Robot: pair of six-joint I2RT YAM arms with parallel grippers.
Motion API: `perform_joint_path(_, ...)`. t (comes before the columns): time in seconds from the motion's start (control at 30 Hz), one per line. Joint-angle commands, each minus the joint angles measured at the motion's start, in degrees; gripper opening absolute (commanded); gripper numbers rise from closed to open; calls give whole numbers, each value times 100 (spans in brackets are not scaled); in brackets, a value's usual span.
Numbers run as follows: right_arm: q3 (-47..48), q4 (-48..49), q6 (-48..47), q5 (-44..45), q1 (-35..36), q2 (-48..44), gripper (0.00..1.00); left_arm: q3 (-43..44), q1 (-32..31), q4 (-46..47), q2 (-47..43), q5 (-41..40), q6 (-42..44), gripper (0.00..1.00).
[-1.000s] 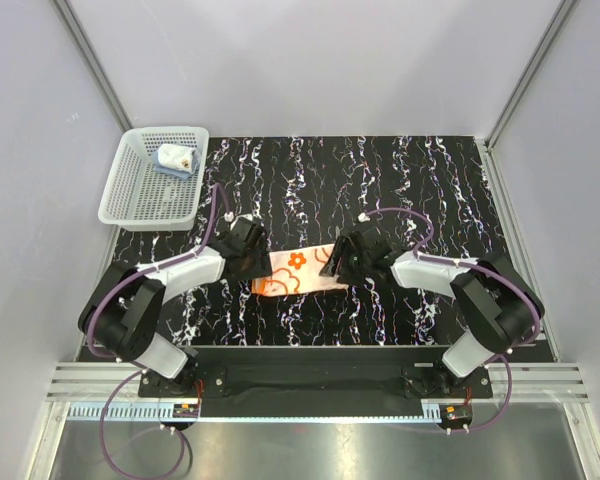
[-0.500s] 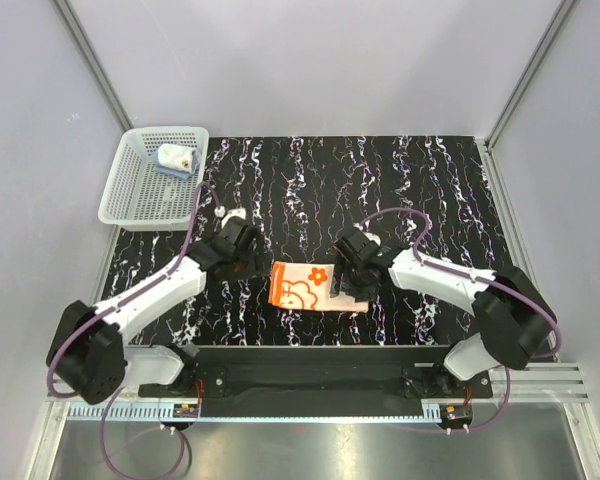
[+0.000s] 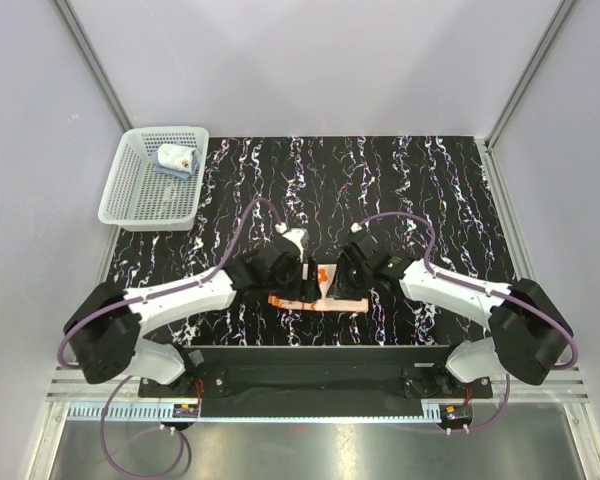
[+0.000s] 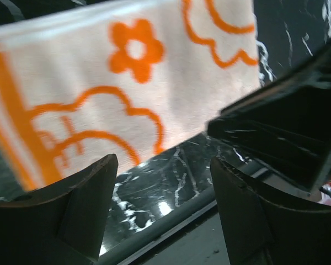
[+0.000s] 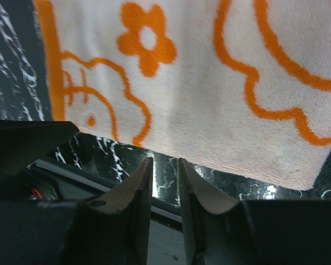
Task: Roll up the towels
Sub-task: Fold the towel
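Note:
The orange towel (image 3: 321,301) lies flat on the black marbled table near its front edge, white reverse with orange flower print facing up. It fills the top of the left wrist view (image 4: 127,83) and of the right wrist view (image 5: 198,83). My left gripper (image 3: 298,280) hovers over its left part, jaws wide open and empty (image 4: 161,165). My right gripper (image 3: 346,280) hovers over its right part, jaws almost closed with nothing between them (image 5: 165,161), tips just short of the towel's near edge. The light blue towel (image 3: 173,160) sits bundled in the basket.
The white perforated basket (image 3: 140,195) stands at the far left of the table (image 3: 410,180). The table's front rail runs just below the towel (image 4: 171,221). The two gripper bodies are close together; the right one shows in the left wrist view (image 4: 287,127).
The towel, earlier stretched between the two grippers, now lies flat. The left gripper has moved inward from the towel's left end, and both grippers now hover over it side by side.

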Motion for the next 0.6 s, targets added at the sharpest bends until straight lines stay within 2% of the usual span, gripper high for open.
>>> perform_joint_path(0.0, -415, 661, 218, -203, 27, -19, 30, -45, -195, 963, 283, 480, -131, 73)
perform_joint_path(0.23, -1004, 978, 385, -10, -52, 526, 25, -264, -143, 744, 653, -221, -290, 70)
perform_joint_path(0.57, -1620, 1207, 622, -115, -52, 352, 24, -976, 455, 972, 635, -214, -79, 70)
